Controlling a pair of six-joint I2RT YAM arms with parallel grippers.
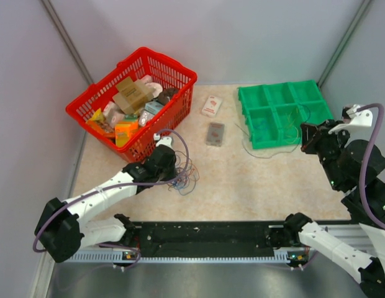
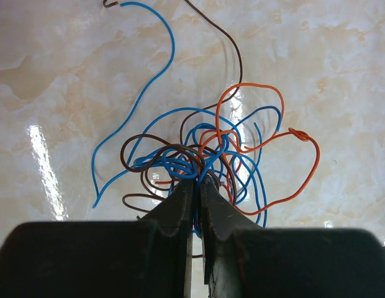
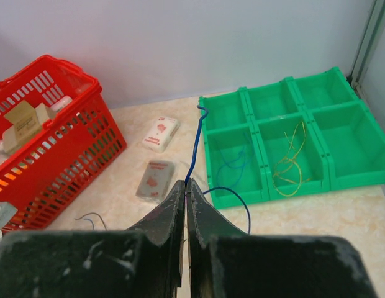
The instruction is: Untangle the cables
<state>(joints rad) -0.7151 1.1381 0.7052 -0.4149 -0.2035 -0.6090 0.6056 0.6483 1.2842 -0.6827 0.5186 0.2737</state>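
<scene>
A tangle of thin blue, orange and dark brown cables [image 2: 208, 155] lies on the beige table; in the top view the cables [image 1: 186, 180] sit next to my left gripper [image 1: 174, 174]. My left gripper [image 2: 196, 181] is shut on strands at the tangle's near side. My right gripper [image 3: 186, 183] is shut on a single blue cable [image 3: 194, 149] that rises from its tips, held above the table near the green tray [image 3: 285, 99]. The right gripper [image 1: 306, 138] shows at the right in the top view. The tray holds a blue strand [image 3: 233, 162] and yellow strands [image 3: 290, 162].
A red basket [image 1: 133, 99] full of packages stands at the back left. A white packet [image 1: 212, 105] and a grey packet [image 1: 215, 133] lie between basket and green tray [image 1: 285, 112]. The cable in my right gripper hangs in front of the tray.
</scene>
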